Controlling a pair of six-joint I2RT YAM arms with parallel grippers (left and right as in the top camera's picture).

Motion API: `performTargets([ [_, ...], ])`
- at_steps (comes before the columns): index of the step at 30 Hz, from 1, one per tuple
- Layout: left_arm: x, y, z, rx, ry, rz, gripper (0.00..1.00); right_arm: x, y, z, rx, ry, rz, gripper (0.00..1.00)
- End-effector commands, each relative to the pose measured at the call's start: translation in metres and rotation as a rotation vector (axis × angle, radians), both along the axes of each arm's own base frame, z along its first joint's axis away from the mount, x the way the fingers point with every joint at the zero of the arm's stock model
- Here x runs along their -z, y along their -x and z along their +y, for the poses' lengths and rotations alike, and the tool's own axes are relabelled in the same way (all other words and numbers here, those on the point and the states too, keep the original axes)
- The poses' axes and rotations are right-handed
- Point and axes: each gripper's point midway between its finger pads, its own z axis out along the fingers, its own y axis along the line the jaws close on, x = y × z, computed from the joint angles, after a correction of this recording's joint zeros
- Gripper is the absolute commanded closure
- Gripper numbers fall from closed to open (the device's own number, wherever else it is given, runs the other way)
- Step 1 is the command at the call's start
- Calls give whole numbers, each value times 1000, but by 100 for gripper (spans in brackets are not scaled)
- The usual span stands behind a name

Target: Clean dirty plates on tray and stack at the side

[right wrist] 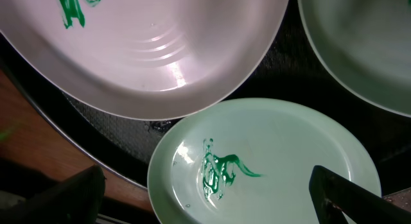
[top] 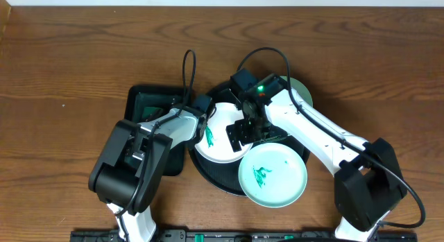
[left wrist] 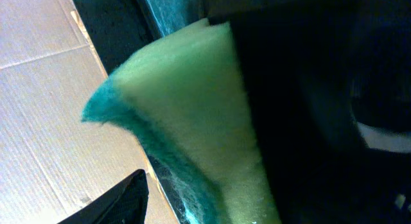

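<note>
Risk: left gripper [left wrist: 205,166] jaws stand apart. The sponge [left wrist: 186,102] only leans on one finger, the other is clear of it, so it can drop at the left edge of the tray [top: 210,176] before wiping the white plate [top: 220,141]. Both arms crowd over the tray, and a clash could knock the near mint plate [top: 272,175], which overhangs the tray's front rim. Right gripper [right wrist: 212,198] is spread wide and empty above that plate. Second mint plate [top: 303,93]: tray's far right.

The table [top: 69,48] was seen to be brown wood, grained and matt. The white plate [right wrist: 148,51] and the mint plate [right wrist: 270,153] were finished smooth and glossy, with highlights reflected. The tray [right wrist: 96,118] was shown black, with a fine rough texture inside. The sponge [left wrist: 186,102] was made of soft foam, backed by coarse teal fibre.
</note>
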Motion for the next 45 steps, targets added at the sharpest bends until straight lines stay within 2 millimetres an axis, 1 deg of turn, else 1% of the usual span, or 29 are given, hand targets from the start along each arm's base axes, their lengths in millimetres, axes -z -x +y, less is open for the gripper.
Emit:
performTargets([
  [1,4,-2,-7,0,20,-5,40,-1,-1,-1,-30,5,-12,1],
  [5,4,-2,-7,0,20,-5,39,1,-9,-13,-22,70,-56,1],
  [8,4,-2,-7,0,20,-5,38,0,-18,-33,37,174,-105,1],
  [9,4,-2,-7,0,20,-6,35,0,-21,-39,47,209,-123,1],
  [11,4,-2,-7,0,20,-6,33,-2,-26,-52,67,273,-158,1],
  [13,4,-2,-7,0,22,-9,27,-3,-31,-61,69,317,-185,1],
  [15,3,-3,-7,0,22,-11,21,-4,-33,-66,69,339,-197,1],
  [19,0,-5,-8,-11,34,-39,19,-6,-35,-70,66,361,-210,1],
  [24,-15,-13,-13,-24,75,-108,19,-6,-36,-72,65,371,-214,1],
  [28,-22,-14,-24,-29,188,-131,19,-6,-35,-73,60,375,-209,1],
  [32,-35,-15,-38,-39,318,-177,19,-7,-32,-75,58,382,-199,1],
  [37,-47,-12,-51,-29,436,-193,18,-7,-30,-76,55,389,-189,1],
  [41,-49,-9,-59,-50,511,-198,18,-7,-28,-78,55,395,-183,1],
  [45,-43,-3,-71,-114,616,-202,18,-7,-29,-82,64,400,-176,1],
])
